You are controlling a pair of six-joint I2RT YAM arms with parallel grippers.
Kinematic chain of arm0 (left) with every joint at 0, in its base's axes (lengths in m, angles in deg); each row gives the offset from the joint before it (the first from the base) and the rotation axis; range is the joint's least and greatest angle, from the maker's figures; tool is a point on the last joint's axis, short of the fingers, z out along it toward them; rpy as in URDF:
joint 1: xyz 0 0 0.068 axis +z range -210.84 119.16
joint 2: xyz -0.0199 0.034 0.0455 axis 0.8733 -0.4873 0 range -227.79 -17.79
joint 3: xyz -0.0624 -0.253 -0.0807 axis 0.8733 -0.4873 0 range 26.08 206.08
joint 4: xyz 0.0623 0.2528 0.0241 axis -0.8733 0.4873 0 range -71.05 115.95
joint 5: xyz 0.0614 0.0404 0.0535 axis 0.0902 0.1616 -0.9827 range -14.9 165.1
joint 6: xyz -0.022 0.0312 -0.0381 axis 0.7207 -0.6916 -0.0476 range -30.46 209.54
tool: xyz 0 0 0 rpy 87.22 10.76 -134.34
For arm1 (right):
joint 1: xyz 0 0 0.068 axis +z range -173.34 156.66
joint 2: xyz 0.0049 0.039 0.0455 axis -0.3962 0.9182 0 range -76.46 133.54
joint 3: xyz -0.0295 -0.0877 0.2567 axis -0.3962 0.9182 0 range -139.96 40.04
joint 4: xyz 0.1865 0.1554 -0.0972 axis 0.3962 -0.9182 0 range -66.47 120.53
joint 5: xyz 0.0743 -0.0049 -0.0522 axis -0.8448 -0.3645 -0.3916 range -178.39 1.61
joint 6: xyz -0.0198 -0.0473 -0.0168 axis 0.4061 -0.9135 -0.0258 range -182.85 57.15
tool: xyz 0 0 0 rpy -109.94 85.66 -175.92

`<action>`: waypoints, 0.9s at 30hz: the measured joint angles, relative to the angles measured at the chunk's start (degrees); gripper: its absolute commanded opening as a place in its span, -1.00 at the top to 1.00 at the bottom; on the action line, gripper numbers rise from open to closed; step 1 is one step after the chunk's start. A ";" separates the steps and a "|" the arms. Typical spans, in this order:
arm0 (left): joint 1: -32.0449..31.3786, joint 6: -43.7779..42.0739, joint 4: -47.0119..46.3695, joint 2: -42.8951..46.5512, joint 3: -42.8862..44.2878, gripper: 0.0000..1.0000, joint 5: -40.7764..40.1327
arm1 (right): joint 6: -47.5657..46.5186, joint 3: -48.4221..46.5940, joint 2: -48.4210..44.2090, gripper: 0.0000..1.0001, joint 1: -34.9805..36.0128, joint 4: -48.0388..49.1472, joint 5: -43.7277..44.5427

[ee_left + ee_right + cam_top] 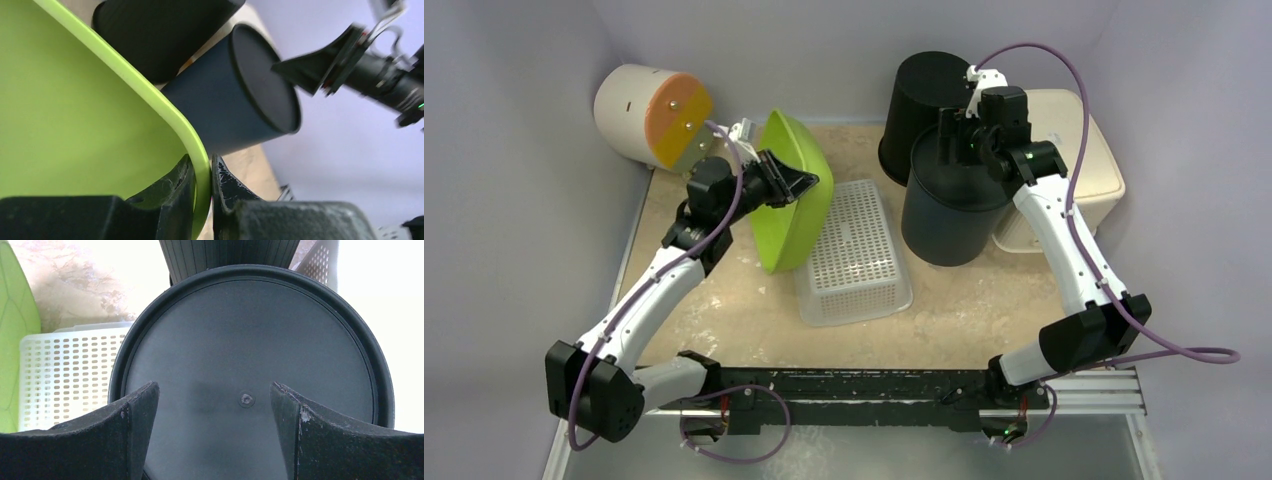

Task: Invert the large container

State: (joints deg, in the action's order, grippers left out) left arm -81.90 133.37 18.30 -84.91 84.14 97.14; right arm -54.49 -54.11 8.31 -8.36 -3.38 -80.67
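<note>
Left claw [799, 185] is clamped on the rim of the green tub [789, 235], one finger on each side of the lip, as the left wrist view shows close up [202, 170]. The tub [75, 110] is tipped up on edge and hangs mostly below the claw. Its low end is down at the left rim of the white perforated basket [854, 250]; can't tell whether they touch.

Right claw [954, 145] has its jaws wide apart and nothing between them. It sits just above the flat round end of the dark grey bin [949, 215]. In the right wrist view the fingers [140, 415] frame that round face [250, 330] without visibly touching it. The left wrist view shows the same claw [300, 70] just off the bin's end [225, 110].

- Beyond the right claw, behind the grey bin: black ribbed bin [914, 100].
- To that claw's right: cream lidded box [1094, 170], right beside the grey bin.
- To that claw's left: the basket [65, 375], with the green tub past it.
- Behind and left of the left claw: white cylinder with an orange end [639, 115], lying on its side at the desk [744, 310] corner.
</note>
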 measured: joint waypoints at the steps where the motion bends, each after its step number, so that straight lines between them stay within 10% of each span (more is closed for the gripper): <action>1: 0.00 2.34 -2.95 0.76 -1.70 1.00 -0.46 | 0.02 0.00 0.00 -0.66 0.00 0.02 -0.02; 27: 0.26 37.00 -53.42 9.27 -36.52 1.00 -26.12 | 0.00 0.00 0.00 -0.66 0.00 0.46 -1.46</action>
State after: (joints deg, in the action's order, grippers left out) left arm -81.64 170.37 -35.12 -75.64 47.62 71.02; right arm -54.49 -54.11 8.31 -8.36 -2.93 -82.13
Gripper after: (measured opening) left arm 0.159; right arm 0.833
